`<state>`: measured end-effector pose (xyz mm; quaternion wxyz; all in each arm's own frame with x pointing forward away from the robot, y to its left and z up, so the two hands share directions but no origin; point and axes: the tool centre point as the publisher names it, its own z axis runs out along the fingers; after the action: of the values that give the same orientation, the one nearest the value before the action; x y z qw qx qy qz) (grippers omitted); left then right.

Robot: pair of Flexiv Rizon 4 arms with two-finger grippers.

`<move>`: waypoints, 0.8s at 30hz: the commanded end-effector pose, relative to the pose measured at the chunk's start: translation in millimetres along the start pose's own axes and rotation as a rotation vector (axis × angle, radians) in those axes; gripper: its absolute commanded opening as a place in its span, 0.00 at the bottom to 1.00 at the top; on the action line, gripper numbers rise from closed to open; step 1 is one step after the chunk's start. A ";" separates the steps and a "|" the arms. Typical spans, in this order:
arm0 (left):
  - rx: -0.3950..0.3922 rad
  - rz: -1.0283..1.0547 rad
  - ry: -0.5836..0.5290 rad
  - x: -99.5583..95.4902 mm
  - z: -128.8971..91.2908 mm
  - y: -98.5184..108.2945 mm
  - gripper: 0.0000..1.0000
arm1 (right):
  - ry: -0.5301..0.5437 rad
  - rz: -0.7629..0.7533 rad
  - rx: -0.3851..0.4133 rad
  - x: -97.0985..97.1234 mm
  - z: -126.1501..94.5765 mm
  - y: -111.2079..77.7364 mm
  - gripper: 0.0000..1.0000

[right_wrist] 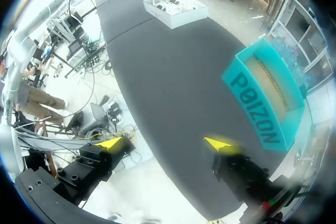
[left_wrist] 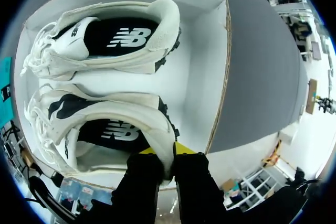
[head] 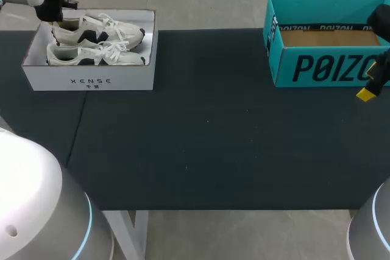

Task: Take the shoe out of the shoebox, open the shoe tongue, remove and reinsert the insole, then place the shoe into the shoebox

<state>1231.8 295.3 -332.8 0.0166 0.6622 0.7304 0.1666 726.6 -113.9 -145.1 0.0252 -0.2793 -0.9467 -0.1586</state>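
Note:
A white shoebox (head: 91,80) stands at the table's far left and holds two white sneakers with black patches. My left gripper (head: 55,21) is down at the box's far left corner, over the heel of the far shoe (head: 113,28). In the left wrist view the gripper (left_wrist: 164,151) is shut on the heel collar of that shoe (left_wrist: 121,108), one finger inside and one outside. The second shoe (left_wrist: 131,61) lies beside it, untouched. My right gripper (right_wrist: 165,144) hangs open and empty at the table's right edge (head: 367,92).
A teal cardboard box (head: 323,53), open on top, stands at the far right, close to my right gripper; it also shows ahead of that gripper (right_wrist: 268,98). The dark table mat (head: 207,138) spreads between the two boxes.

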 end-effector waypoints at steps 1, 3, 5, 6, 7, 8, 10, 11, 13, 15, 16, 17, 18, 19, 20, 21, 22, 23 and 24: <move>0.014 -0.007 -0.009 1.1 1.3 11.1 0.00 | 0.003 0.000 0.004 -1.8 0.3 1.1 1.00; 0.013 -0.004 -0.009 0.3 1.0 11.3 0.00 | 0.003 0.000 0.004 -1.8 0.3 1.1 1.00; 0.017 0.007 -0.006 -2.9 3.5 9.1 0.00 | 0.003 0.000 0.004 -1.8 0.3 1.1 1.00; 0.019 0.010 -0.002 -4.1 4.8 8.0 0.00 | 0.003 0.000 0.004 -1.8 0.3 1.1 1.00; 0.021 0.014 0.001 -5.2 6.1 6.9 0.00 | 0.003 0.000 0.004 -1.8 0.3 1.1 1.00; 0.026 0.017 0.000 -6.1 7.3 6.2 0.00 | 0.003 0.000 0.004 -1.8 0.3 1.1 1.00; 0.029 0.018 0.001 -7.3 9.4 5.2 0.00 | 0.003 0.000 0.004 -1.8 0.3 1.1 1.00; 0.034 0.021 0.002 -8.0 10.6 5.0 0.00 | 0.003 0.000 0.004 -1.8 0.3 1.1 1.00; 0.037 0.024 0.003 -9.4 12.8 5.1 0.00 | 0.003 0.000 0.004 -1.8 0.3 1.1 1.00; 0.041 0.027 0.006 -9.7 13.0 5.4 0.00 | 0.003 0.000 0.004 -1.8 0.3 1.1 1.00; 0.042 0.027 0.007 -9.9 13.0 5.6 0.00 | 0.003 0.000 0.004 -1.8 0.3 1.1 1.00; 0.045 0.027 0.009 -10.2 13.1 5.7 0.00 | 0.003 0.000 0.004 -1.8 0.3 1.1 1.00; 0.046 0.027 0.010 -10.4 13.3 5.8 0.00 | 0.003 0.000 0.004 -1.8 0.3 1.1 1.00; 0.047 0.028 0.011 -10.6 13.6 5.8 0.00 | 0.003 0.000 0.004 -1.8 0.3 1.1 1.00; 0.049 0.031 0.015 -10.6 13.8 5.8 0.00 | 0.003 0.000 0.004 -1.8 0.3 1.1 1.00; 0.049 0.034 0.016 -10.7 13.9 5.7 0.00 | 0.003 0.000 0.004 -1.8 0.3 1.1 1.00; 0.050 0.035 0.018 -10.7 14.0 5.6 0.00 | 0.003 0.000 0.004 -1.8 0.3 1.1 1.00; 0.052 0.035 0.019 -10.5 14.1 5.5 0.02 | 0.003 0.000 0.004 -1.8 0.3 1.1 1.00; 0.053 0.036 0.020 -10.1 14.2 5.3 0.29 | 0.003 0.000 0.004 -1.8 0.3 1.1 1.00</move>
<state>1234.8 288.3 -347.7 -0.0068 0.6732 0.7224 0.1579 726.6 -113.9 -145.1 0.0252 -0.2793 -0.9467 -0.1586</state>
